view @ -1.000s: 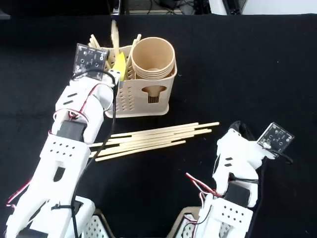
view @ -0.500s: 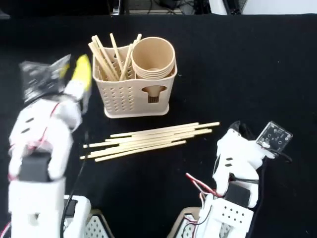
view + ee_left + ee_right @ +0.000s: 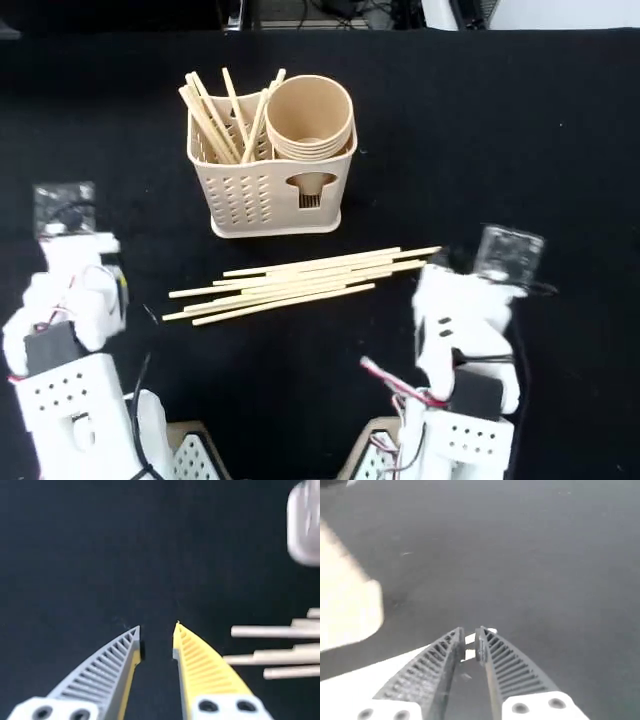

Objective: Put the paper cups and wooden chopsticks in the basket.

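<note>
Gaping left pincer [image 3: 157, 629]; right pincer [image 3: 470, 634] seemingly together, partly covering ends of chopsticks [image 3: 300, 278].

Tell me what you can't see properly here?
Cup count: in the high view the paper cups are nested, only rims show.
Chopstick lengths: the left wrist view's edge cuts the wooden chopsticks off.
Pale blur in the right wrist view: too blurred to name.
</note>
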Action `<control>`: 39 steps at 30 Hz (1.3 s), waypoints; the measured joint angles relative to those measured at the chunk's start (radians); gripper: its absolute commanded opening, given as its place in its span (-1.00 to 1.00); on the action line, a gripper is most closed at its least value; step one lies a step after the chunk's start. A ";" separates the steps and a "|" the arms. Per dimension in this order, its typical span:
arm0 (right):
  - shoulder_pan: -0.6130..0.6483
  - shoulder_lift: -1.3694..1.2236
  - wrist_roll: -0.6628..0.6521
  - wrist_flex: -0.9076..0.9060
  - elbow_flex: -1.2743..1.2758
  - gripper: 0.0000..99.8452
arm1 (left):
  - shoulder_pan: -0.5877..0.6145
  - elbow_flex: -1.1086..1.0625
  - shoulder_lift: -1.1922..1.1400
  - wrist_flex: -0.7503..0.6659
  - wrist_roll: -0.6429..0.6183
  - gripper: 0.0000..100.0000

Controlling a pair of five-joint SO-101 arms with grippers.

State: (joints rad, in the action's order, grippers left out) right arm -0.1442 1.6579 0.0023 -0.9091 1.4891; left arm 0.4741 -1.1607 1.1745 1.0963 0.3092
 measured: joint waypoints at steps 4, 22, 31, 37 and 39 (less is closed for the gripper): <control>0.163 0.000 -0.130 -0.023 -0.034 -0.87 | 0.003 -0.129 0.000 -0.002 0.008 -0.76; 0.454 -0.377 -0.215 -0.338 -0.575 -0.87 | 0.008 -0.350 0.002 -0.181 0.011 -0.75; 0.698 -0.795 -0.422 -0.344 -0.597 -0.84 | 0.008 -0.399 0.005 -0.187 0.009 -0.75; 0.809 -0.875 -0.542 -0.192 -0.474 -0.66 | 0.008 -0.399 0.005 -0.187 0.009 -0.75; 0.813 -0.911 -0.551 -0.120 -0.430 -0.66 | 0.008 -0.399 0.005 -0.187 0.009 -0.75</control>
State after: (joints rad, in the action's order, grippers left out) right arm 0.6690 0.7465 -0.5485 -1.0288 1.0595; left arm 0.4818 -1.5597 1.1792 0.9091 0.3184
